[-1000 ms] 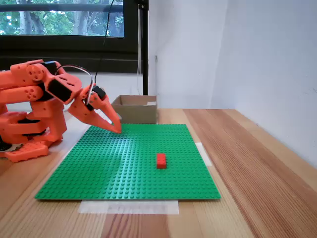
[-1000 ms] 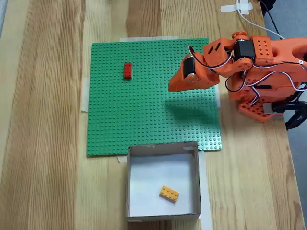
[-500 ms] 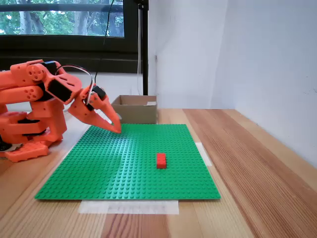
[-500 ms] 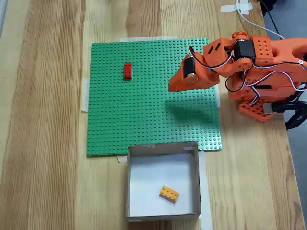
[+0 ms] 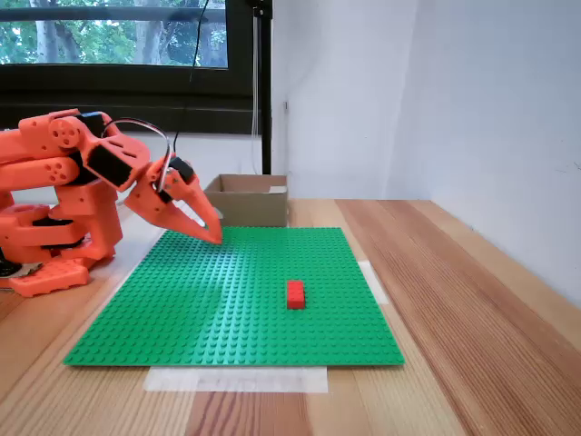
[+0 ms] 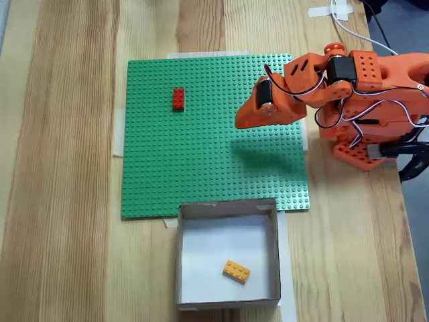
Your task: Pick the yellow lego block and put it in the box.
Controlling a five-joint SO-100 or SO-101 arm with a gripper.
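Two fixed views are given, one from low at the table's edge and one from high above. Nearest in the low view, a strip of pale tape [image 5: 236, 379] is stuck under the front edge of the green plate [image 5: 227, 309], and part of it is hidden by the plate. One red brick [image 5: 295, 293] is set on the plate, well apart from the arm; it is seen from above too [image 6: 178, 98]. Farther back, the orange arm [image 5: 64, 195] is cut off at the left side of the low view. Its gripper [image 5: 213, 233] is pointed down over the left part of the plate, about midway between front and back, with the tip a little above the studs; the plate is not touched. The two fingers are seen close together at the tip and nothing is held between them. From above, the gripper [image 6: 238, 123] is seen over the right part of the plate [image 6: 201, 168], and the fingers are hidden under its own orange body. Behind the plate in the low view, the box [image 5: 247, 201] is seen from the side, so its inside is hidden. From above, the box [image 6: 178, 255] is open, and the yellow lego block [image 6: 236, 271] is lying flat inside it, a bit tilted, toward the lower edge.
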